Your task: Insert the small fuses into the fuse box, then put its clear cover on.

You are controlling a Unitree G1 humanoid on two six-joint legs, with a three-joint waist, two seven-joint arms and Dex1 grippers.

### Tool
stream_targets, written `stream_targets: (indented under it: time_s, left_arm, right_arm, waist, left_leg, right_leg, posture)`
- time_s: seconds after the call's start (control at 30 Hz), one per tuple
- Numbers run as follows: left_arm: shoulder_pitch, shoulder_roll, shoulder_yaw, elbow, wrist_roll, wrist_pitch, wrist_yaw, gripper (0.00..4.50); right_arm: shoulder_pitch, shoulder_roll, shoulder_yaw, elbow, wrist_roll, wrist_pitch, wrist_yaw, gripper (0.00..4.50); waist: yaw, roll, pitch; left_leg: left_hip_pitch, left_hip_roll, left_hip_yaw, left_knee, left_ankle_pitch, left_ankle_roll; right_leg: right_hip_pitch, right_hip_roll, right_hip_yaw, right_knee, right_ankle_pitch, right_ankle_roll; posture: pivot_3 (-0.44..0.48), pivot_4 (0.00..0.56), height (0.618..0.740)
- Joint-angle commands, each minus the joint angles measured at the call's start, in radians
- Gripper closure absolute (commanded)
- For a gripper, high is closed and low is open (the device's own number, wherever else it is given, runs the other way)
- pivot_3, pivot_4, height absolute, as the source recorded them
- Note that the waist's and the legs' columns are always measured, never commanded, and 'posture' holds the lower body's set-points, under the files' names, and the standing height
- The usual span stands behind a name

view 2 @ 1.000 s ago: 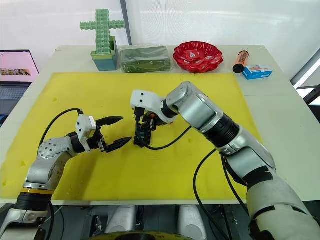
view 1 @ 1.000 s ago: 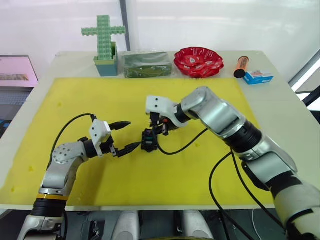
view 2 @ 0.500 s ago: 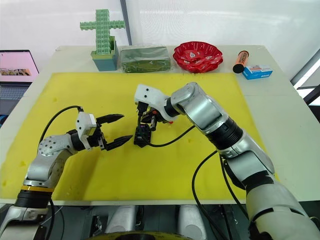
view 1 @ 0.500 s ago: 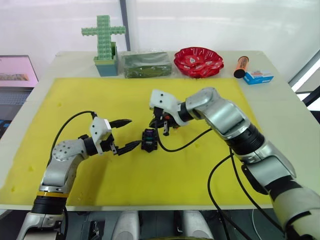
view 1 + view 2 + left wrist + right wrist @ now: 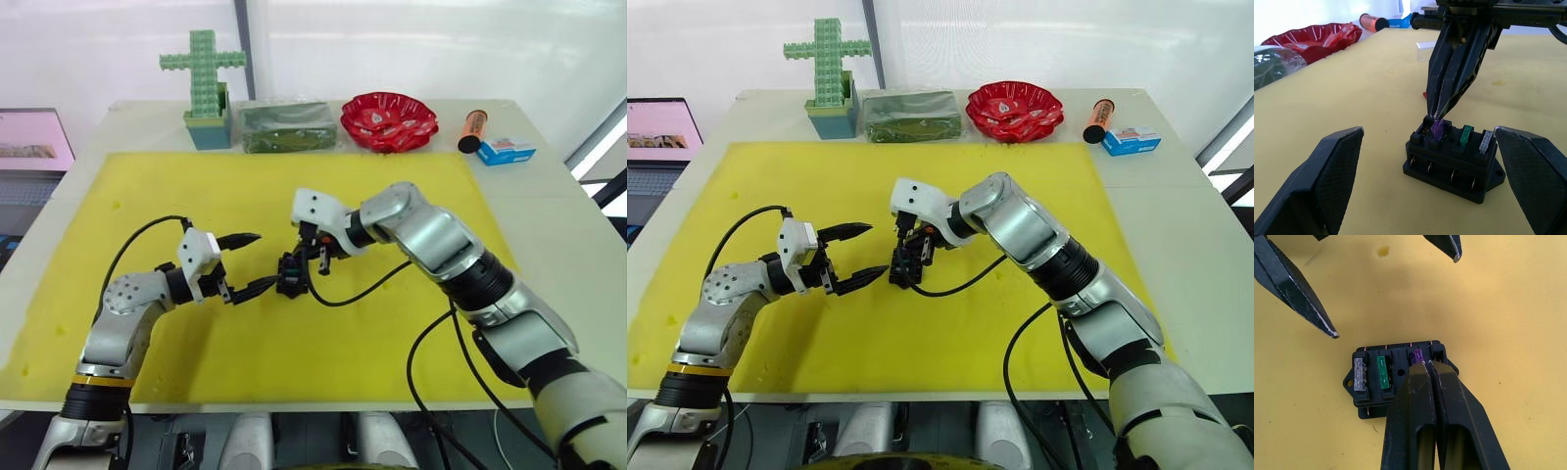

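Note:
The black fuse box (image 5: 292,274) sits on the yellow mat (image 5: 176,196). A grey fuse (image 5: 1359,374), a green fuse (image 5: 1382,372) and a purple fuse (image 5: 1416,355) stand in its slots. My right gripper (image 5: 1428,365) is shut, its tips resting on top of the purple fuse (image 5: 1437,130). My left gripper (image 5: 245,262) is open just left of the box, and its fingers (image 5: 1332,181) end just short of the box without touching it. A small red piece (image 5: 1424,95) lies on the mat behind the right gripper. The clear cover (image 5: 1425,51) lies farther back.
Along the table's far edge stand a green block cross (image 5: 202,73), a dark green box (image 5: 287,125), a red bowl (image 5: 389,119), an orange cylinder (image 5: 471,129) and a small blue-and-white box (image 5: 506,150). A screen (image 5: 34,137) sits off the table's left side.
My right gripper, lifted back from the fuse box half a second ago, has come down onto the purple fuse again. The left gripper has barely moved.

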Motion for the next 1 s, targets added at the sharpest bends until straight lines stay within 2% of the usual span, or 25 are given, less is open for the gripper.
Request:
stream_targets:
  time_s: [0.03, 0.57, 1.0]
  left_arm:
    - [0.000, 0.010, 0.010, -0.038, -0.002, 0.008, 0.008, 0.00]
    - [0.001, 0.018, 0.014, -0.042, -0.004, 0.020, 0.009, 0.00]
    - [0.007, 0.019, 0.014, -0.030, 0.000, 0.007, 0.004, 0.00]
  right_arm:
    - [-0.002, 0.004, -0.004, -0.020, -0.007, -0.011, -0.002, 4.48]
    - [0.019, -0.002, 0.018, -0.063, -0.011, -0.015, 0.010, 4.48]
    - [0.058, 0.023, 0.050, -0.012, -0.045, -0.031, -0.014, 4.48]
  waist:
    - [0.000, 0.000, 0.000]
    - [0.000, 0.000, 0.000]
    - [0.000, 0.000, 0.000]
  left_leg:
    - [0.000, 0.000, 0.000, 0.000, 0.000, 0.000]
    - [0.000, 0.000, 0.000, 0.000, 0.000, 0.000]
    - [0.001, 0.000, 0.000, 0.000, 0.000, 0.000]
  right_leg:
    - [0.000, 0.000, 0.000, 0.000, 0.000, 0.000]
    - [0.000, 0.000, 0.000, 0.000, 0.000, 0.000]
    - [0.000, 0.000, 0.000, 0.000, 0.000, 0.000]
  posture:
    - [0.000, 0.150, 0.740]
    - [0.000, 0.150, 0.740]
    - [0.000, 0.150, 0.740]
